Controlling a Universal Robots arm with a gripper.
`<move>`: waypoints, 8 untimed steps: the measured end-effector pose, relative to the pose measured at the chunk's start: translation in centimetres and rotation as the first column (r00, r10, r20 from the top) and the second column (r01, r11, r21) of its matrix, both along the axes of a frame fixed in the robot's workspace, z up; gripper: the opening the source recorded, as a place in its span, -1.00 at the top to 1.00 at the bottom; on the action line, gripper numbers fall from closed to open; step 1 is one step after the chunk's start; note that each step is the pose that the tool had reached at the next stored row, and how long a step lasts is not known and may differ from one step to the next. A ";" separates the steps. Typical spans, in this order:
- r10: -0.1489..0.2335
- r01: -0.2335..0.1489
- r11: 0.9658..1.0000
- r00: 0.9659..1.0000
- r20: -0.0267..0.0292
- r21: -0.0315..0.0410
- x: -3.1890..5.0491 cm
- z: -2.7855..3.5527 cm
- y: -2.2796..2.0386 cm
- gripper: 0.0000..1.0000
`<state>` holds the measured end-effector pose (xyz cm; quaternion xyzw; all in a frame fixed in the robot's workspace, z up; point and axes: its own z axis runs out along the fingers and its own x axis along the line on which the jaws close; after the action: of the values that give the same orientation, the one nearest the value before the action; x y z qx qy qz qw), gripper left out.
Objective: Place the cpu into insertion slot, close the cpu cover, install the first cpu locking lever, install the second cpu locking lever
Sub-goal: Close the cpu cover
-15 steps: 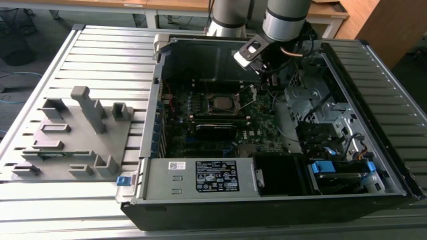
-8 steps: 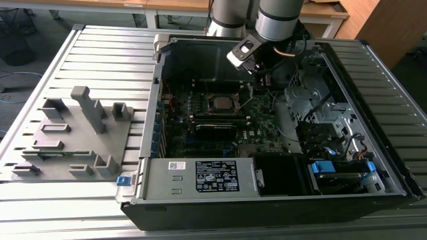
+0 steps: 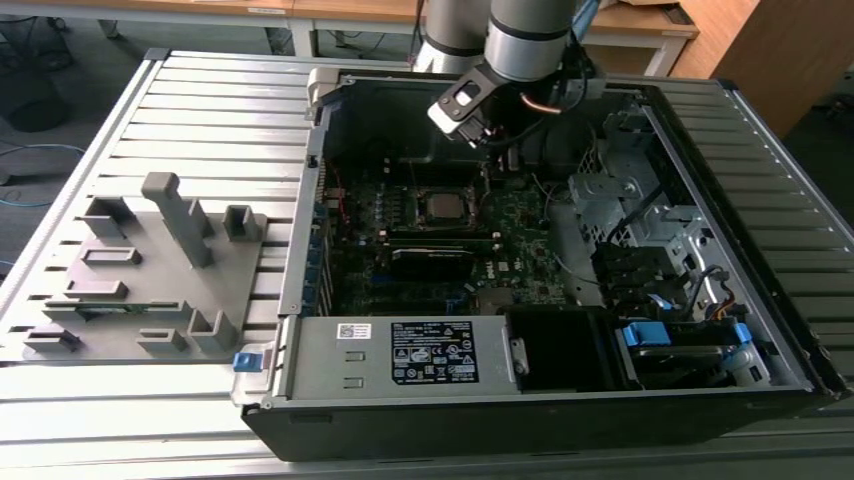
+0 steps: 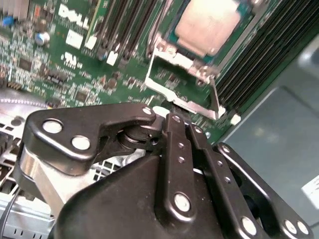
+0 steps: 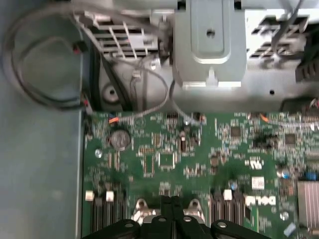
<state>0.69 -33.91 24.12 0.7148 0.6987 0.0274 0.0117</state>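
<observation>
Case (image 3: 534, 425) on table (image 3: 200, 100), toward its edge at the exterior view's right; fixture plate (image 3: 147, 270) beside it, toward the left edge. Cpu (image 3: 442, 206) in insertion slot (image 3: 470, 208), mid motherboard (image 3: 521, 240).

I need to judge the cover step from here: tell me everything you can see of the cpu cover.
In the second wrist view the cpu cover is a thin silver metal frame with a large square cut-out, through which green board shows. It looks swung open, tilted away from the cpu, whose grey top lies uncovered beside it. The gripper sits right at the cover's free edge; it does not hold the cover; whether it touches it cannot be told.
</observation>
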 end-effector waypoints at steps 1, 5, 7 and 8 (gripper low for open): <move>0.000 0.000 1.000 1.000 0.001 0.000 -0.35 -0.01 0.00 0.79; 0.000 0.000 1.000 1.000 0.005 0.000 -1.81 -0.04 0.00 0.79; 0.000 0.000 1.000 1.000 0.007 0.000 -2.50 -0.06 0.00 0.79; 0.000 0.000 1.000 1.000 0.008 0.000 -2.82 -0.06 0.00 0.79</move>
<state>-2.13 -33.91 24.06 0.7146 0.6987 0.0304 0.0147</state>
